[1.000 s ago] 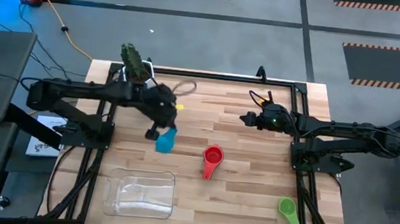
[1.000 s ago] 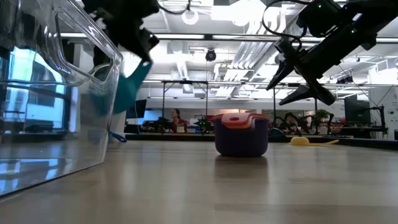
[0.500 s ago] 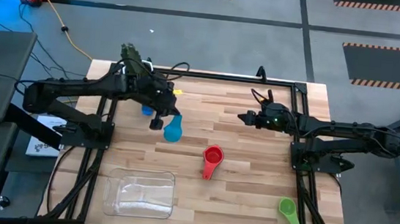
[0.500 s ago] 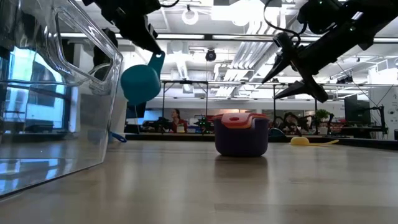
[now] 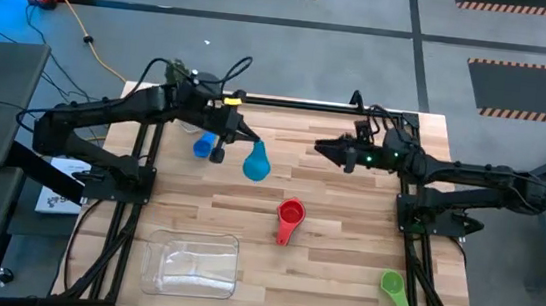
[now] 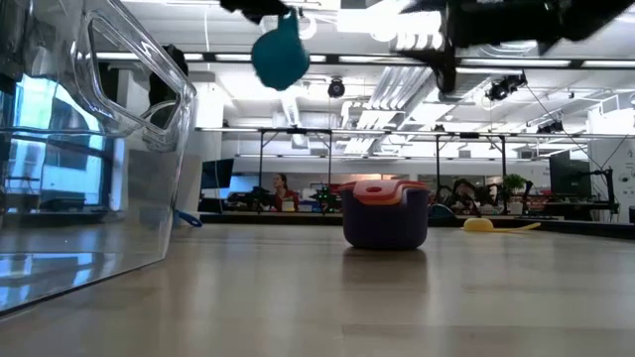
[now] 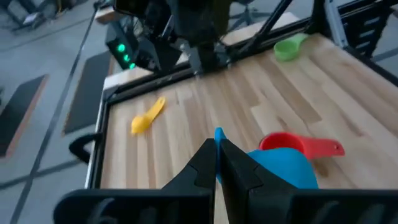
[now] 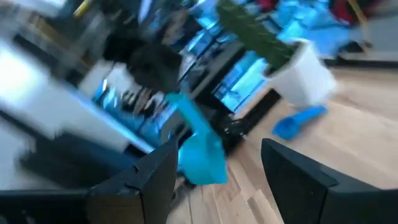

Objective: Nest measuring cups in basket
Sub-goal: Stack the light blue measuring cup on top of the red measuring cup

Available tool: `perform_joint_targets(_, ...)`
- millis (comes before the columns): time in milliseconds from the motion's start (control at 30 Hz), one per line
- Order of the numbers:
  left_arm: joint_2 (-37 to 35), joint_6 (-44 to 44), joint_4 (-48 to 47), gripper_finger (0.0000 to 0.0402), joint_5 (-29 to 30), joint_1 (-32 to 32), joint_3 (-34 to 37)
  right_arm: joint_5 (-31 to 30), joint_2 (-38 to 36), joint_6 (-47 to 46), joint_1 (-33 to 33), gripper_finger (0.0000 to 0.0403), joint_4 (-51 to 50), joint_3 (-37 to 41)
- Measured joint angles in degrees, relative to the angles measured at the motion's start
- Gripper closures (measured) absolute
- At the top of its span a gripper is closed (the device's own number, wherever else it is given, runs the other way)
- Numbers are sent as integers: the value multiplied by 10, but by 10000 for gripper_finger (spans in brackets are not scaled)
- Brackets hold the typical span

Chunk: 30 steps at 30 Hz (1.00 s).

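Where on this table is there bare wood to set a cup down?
Bare wood lies between the red cup and the basket, and between the basket and the green cup. The far-left corner is crowded: cactus pot, dark blue cup, left tool.

The basket (image 6: 89,149) is cropped at the frame's edge; the cactus pot (image 8: 298,78) looks blurred.

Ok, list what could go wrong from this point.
The left gripper pinches only the handle tip of the light blue cup, which hangs high over the table; it might swing or slip out. The open right gripper sits close to that cup, so the arms could clash. The basket is far off, a long carry.
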State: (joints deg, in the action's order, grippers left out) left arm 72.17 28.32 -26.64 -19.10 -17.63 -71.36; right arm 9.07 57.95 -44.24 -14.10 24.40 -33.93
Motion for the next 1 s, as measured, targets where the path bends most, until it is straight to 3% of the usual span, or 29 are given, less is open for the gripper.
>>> perform_joint_targets(167,37,6,-1,401,-36,13,-35,84,75,140,18,180,-131,-133)
perform_joint_targets(300,49,9,-2,401,-72,35,-59,145,141,235,29,180,-296,-233)
perform_joint_targets(433,45,42,-2,401,-52,57,-75,163,182,296,29,180,-418,-304)
perform_joint_targets(633,44,59,-1,401,-12,76,-85,285,222,297,30,193,-391,-332)
perform_joint_targets(800,44,80,3,401,31,89,-84,295,249,278,37,209,-356,-335)
perform_joint_targets(1000,44,80,16,401,39,89,-82,287,270,257,49,219,-296,-335)
